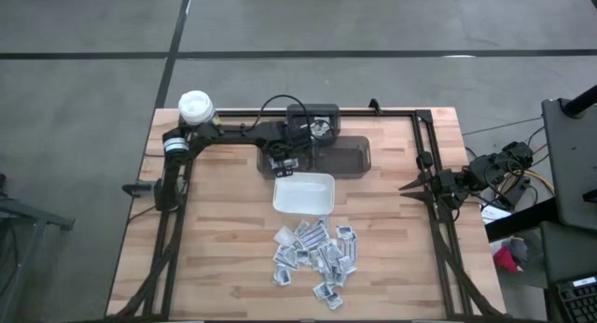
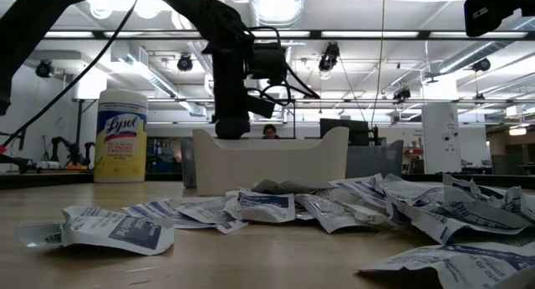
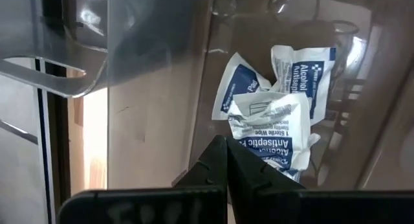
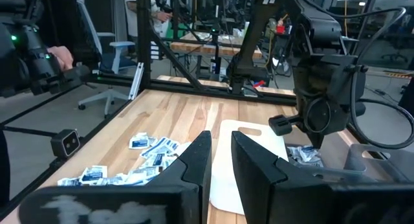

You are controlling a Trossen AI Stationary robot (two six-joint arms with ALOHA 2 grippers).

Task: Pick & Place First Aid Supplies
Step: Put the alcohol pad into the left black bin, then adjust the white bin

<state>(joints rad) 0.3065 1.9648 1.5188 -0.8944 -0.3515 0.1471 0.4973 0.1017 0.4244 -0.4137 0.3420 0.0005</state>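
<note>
Nearest me on the table (image 1: pixel 224 267) lies the heap of packets (image 1: pixel 317 255) waiting to be picked, with the white dish (image 1: pixel 304 193) just behind it. Beyond that, my left pincer (image 3: pixel 226 160) hangs clenched on a packet over the dark bin (image 1: pixel 359 158), where two packets (image 3: pixel 278 114) already lie. My right pincer (image 4: pixel 220 160) waits slightly parted, empty, at the table's right edge.

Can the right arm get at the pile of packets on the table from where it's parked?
Probably yes. The right gripper waits at the table's right edge, and bare wood lies between it and the packets; the white dish sits off that path.
</note>
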